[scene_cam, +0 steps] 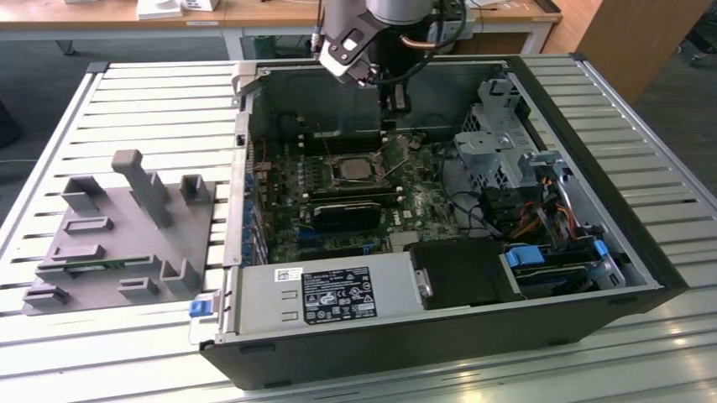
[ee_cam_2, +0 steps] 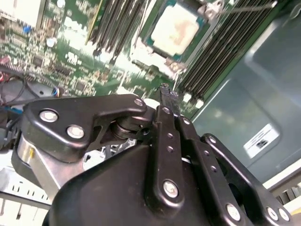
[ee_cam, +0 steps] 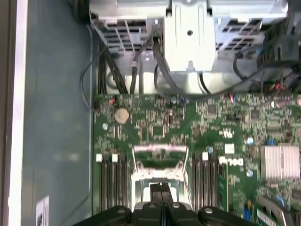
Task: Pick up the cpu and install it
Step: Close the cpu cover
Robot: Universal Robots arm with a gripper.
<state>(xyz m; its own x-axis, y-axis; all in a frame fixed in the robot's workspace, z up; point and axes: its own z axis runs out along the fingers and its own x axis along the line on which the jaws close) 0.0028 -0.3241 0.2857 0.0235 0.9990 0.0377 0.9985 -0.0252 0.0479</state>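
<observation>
Claw (scene_cam: 395, 106) is noted pressed together, nothing pinched, and is held above the motherboard (scene_cam: 415, 201) inside the open computer case (scene_cam: 448, 336). The cpu (scene_cam: 356, 170) is seen lying flat on that board, silver top up, beneath the claw and apart from it. The case is set on the slatted tabletop (scene_cam: 146, 109).

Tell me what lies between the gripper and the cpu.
In the second wrist view, only open air separates the gripper from the cpu.

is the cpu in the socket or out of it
In. The cpu lies flat within the socket frame, silver top up; the tool is above it, apart, holding nothing.
</observation>
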